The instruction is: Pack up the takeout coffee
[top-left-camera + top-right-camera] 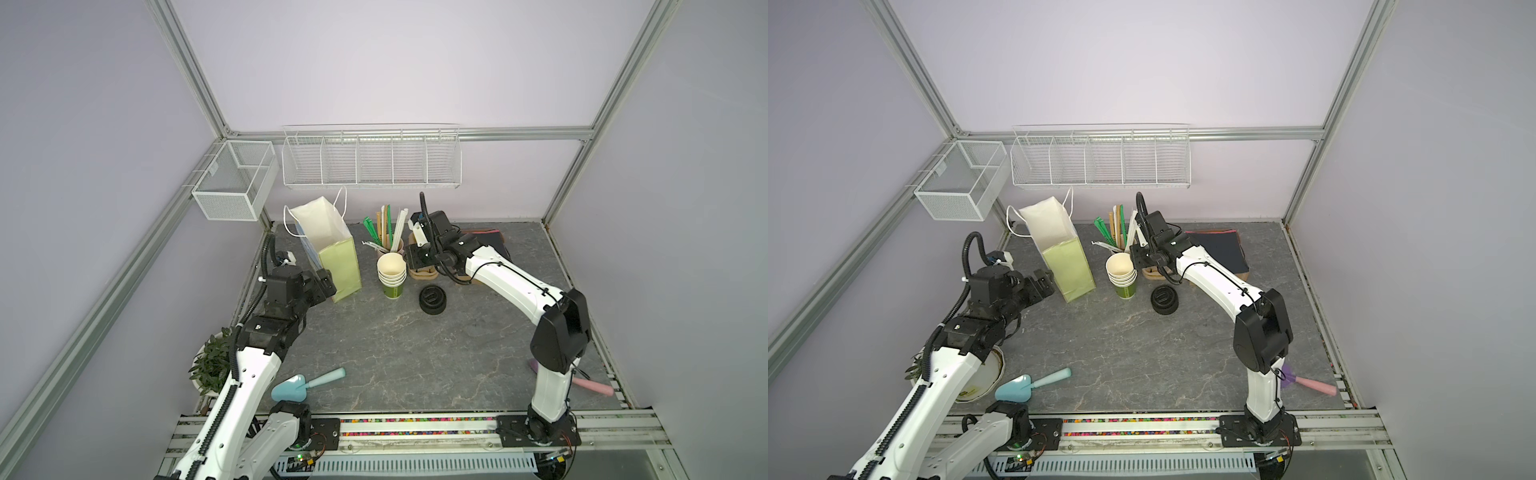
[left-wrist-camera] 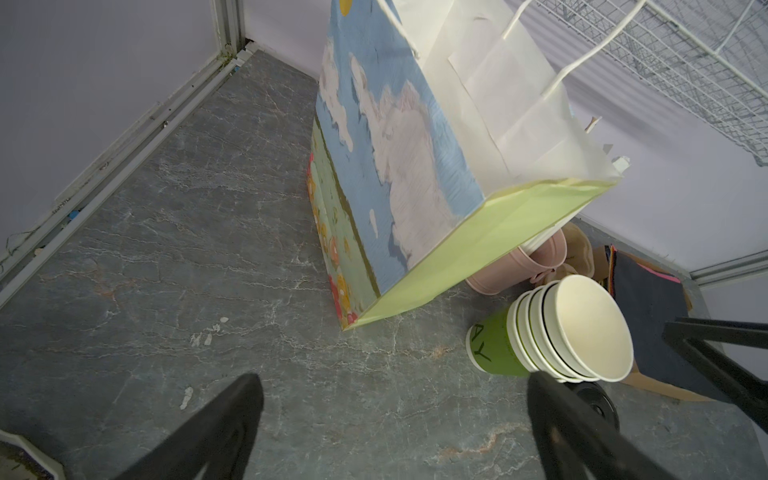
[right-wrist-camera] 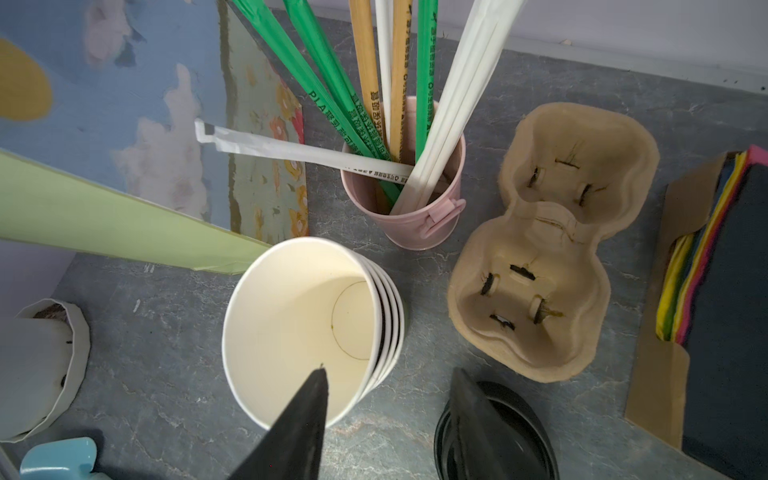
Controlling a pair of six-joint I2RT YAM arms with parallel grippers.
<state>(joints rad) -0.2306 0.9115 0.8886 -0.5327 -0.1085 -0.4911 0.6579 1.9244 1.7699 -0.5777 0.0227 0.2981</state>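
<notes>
Two arms share a grey stone-look table (image 1: 395, 357). In both top views the left arm (image 1: 249, 374) points at the low side of an upright, open paper bag (image 1: 332, 253), likely to steady it for loading. The right arm (image 1: 498, 274) bends over a stack of lidless green cups (image 1: 392, 276) just beside the bag, and a pile of black lids (image 1: 432, 300) lies near the stack. I see no lidded cup anywhere, so I judge the takeout coffee is not yet put together. From the left wrist, the left gripper (image 2: 395, 376) stands wide apart and empty, with bare table between it and the bag's corner. From the right wrist, the right gripper (image 3: 390, 372) is partly apart and straddles the top cup's wall, one finger over the cream mouth and one over the lids, placed, I think, to pinch one cup off. Crowding that lift are a pink pail of wrapped straws (image 3: 403, 199), a pulp cup carrier (image 3: 540, 249) and coloured paper sheets (image 3: 685, 282).
</notes>
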